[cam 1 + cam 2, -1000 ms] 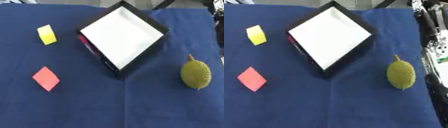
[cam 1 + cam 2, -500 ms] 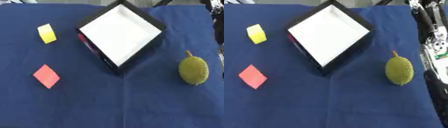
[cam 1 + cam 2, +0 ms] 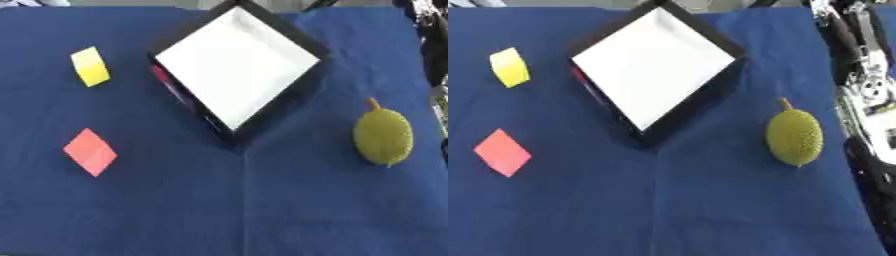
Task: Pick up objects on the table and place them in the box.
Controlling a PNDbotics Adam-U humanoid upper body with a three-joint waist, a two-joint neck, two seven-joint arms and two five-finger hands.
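Left eye view: black box (image 3: 234,67) with white floor sat on blue cloth (image 3: 262,210), yellow block (image 3: 90,66) to its left, red piece (image 3: 89,151) lower left, green spiky fruit (image 3: 382,136) lower right; right eye view: right arm (image 3: 866,100) beyond the fruit, fingers' state could not be told.

Box (image 3: 236,65) sits at the far centre of the cloth-covered table (image 3: 262,210), turned corner-on. Left of it, well apart: a small block (image 3: 90,66) far, another nearer. Right of the box, near the table's right edge: a knobbly fruit (image 3: 794,136), stem pointing away. Robot's arm (image 3: 859,85) runs along the right edge just beside the fruit; fingers cannot be made out.
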